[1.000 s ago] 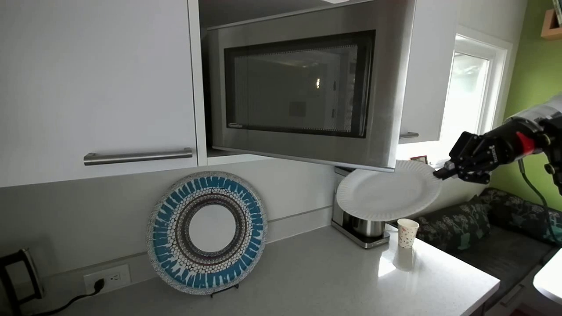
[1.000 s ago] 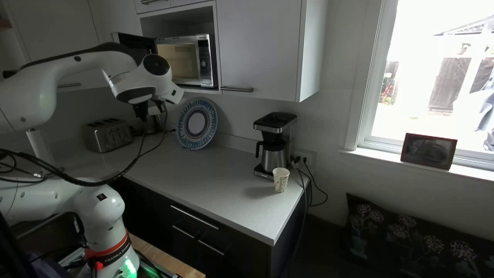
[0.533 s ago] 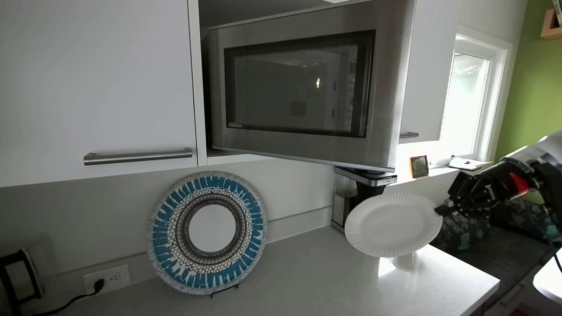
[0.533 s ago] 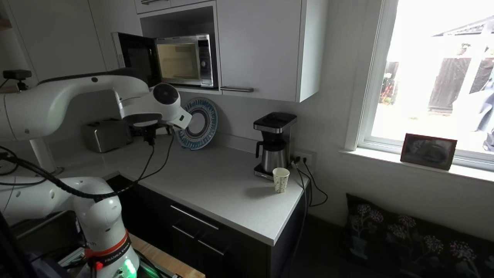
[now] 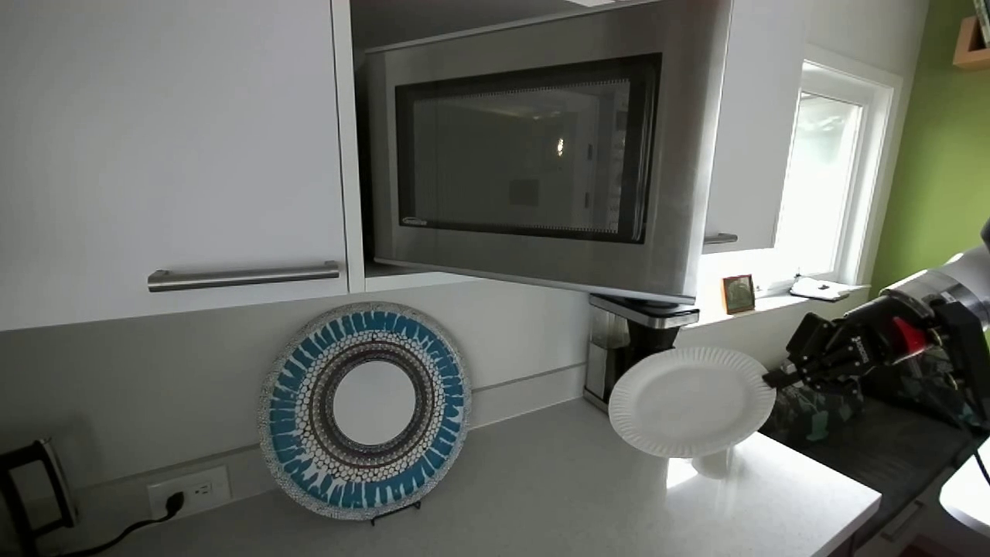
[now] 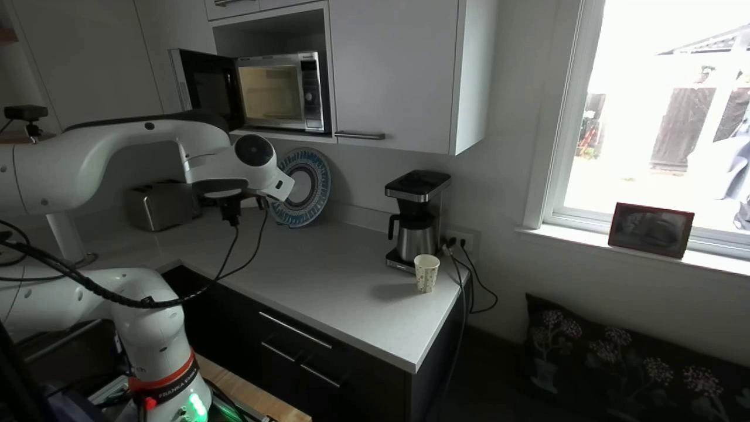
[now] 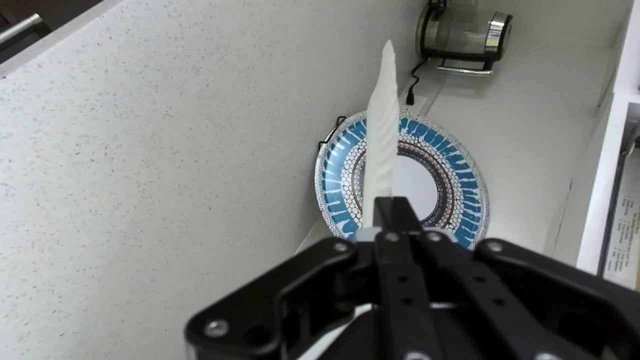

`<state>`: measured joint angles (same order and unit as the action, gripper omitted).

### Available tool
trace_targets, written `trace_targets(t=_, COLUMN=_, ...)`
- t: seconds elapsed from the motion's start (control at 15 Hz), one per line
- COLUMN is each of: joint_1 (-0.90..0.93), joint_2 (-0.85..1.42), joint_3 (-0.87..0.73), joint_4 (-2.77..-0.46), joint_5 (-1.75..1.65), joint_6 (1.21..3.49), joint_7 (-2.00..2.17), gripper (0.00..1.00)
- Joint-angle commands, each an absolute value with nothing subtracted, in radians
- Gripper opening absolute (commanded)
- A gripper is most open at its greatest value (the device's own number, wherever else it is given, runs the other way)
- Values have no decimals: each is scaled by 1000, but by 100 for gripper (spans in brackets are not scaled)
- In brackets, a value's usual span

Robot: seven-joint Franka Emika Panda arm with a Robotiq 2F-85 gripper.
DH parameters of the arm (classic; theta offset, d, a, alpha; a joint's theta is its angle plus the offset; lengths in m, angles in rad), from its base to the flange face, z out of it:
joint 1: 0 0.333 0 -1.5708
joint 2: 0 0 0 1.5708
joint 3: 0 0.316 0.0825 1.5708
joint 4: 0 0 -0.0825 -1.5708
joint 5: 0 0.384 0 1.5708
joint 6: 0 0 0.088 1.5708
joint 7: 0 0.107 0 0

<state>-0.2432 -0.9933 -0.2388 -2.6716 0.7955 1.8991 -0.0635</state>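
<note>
Since a second ago the white paper plate (image 5: 692, 402) and the fingers (image 7: 407, 217) have sunk together to a lower spot. The plate is in the air above the tabletop (image 7: 165, 165), tipped up on its side: in an exterior view its broad face shows, in the wrist view only a slim strip. The fingers are pressed together, the plate's rim pinched at their tips. Behind them the arm (image 6: 199, 140) runs nearly level, then bends down at the wrist, the fingers aimed outward and a little downward. The plate is matt, with fine flutes all along its curved rim. The tabletop is pale, speckled and glossy. Farther off, a paper cup (image 6: 426, 273) tapers toward its foot, just beside the steel-and-black coffee maker (image 6: 417, 208). A round platter (image 5: 367, 410) with blue streaks and a pebbled ring stands lower than the steel microwave (image 6: 278, 91), whose door is open.
</note>
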Motion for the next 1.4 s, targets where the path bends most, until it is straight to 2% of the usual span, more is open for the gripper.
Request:
trace_targets(t=0.0, joint_1=-247, joint_2=-991, joint_3=-237, joint_4=-2669, joint_5=797, joint_6=1895, joint_7=-65, gripper=1)
trace_targets(t=0.2, joint_1=-259, joint_2=-910, joint_3=-265, joint_4=-2684, joint_5=799, joint_6=1942, joint_7=-83, gripper=0)
trace_targets(t=0.93, joint_1=-186, joint_2=-518, joint_3=-392, joint_4=-2704, joint_5=871, joint_6=2162, joint_7=-566, gripper=0)
trace_targets(t=1.33, joint_1=-192, joint_2=-345, joint_3=-409, joint_4=-2699, joint_5=1031, joint_6=2141, joint_7=-778, gripper=0)
